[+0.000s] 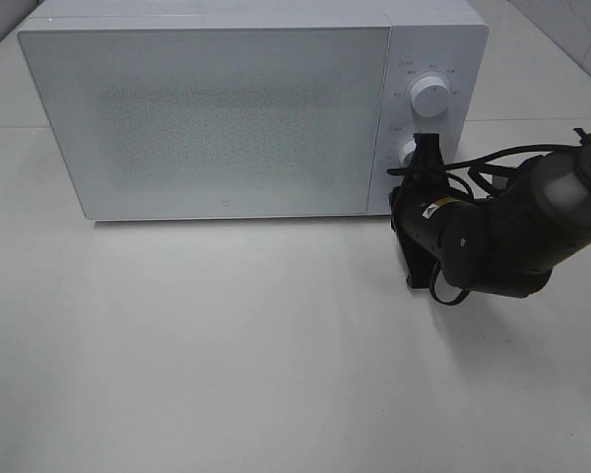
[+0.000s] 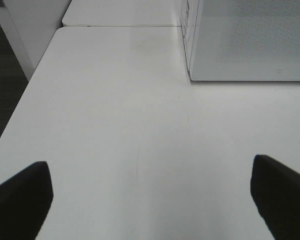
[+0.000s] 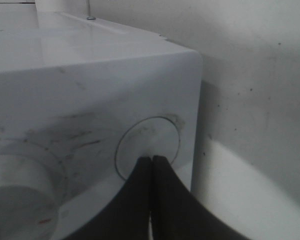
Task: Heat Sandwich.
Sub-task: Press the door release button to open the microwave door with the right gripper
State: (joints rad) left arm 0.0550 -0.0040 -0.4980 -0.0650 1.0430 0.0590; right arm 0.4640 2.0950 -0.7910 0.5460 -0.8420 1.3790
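The white microwave (image 1: 217, 118) stands at the back of the table with its door shut. No sandwich is in view. My right gripper (image 1: 426, 148) is shut, its black fingertips pressed together against the lower round knob (image 3: 155, 140) on the microwave's control panel. The upper knob (image 1: 431, 97) is free; in the right wrist view it shows blurred (image 3: 20, 192). My left gripper (image 2: 150, 200) is open and empty, its two dark fingers (image 2: 20, 200) wide apart above bare table, with the microwave's front corner (image 2: 250, 45) ahead of it. The left arm is out of the exterior view.
The white table (image 1: 227, 355) spreads in front of the microwave. The right arm and its cables (image 1: 502, 227) hang over the table by the microwave's right end. A table seam (image 2: 120, 26) and the dark floor edge (image 2: 5, 90) show in the left wrist view.
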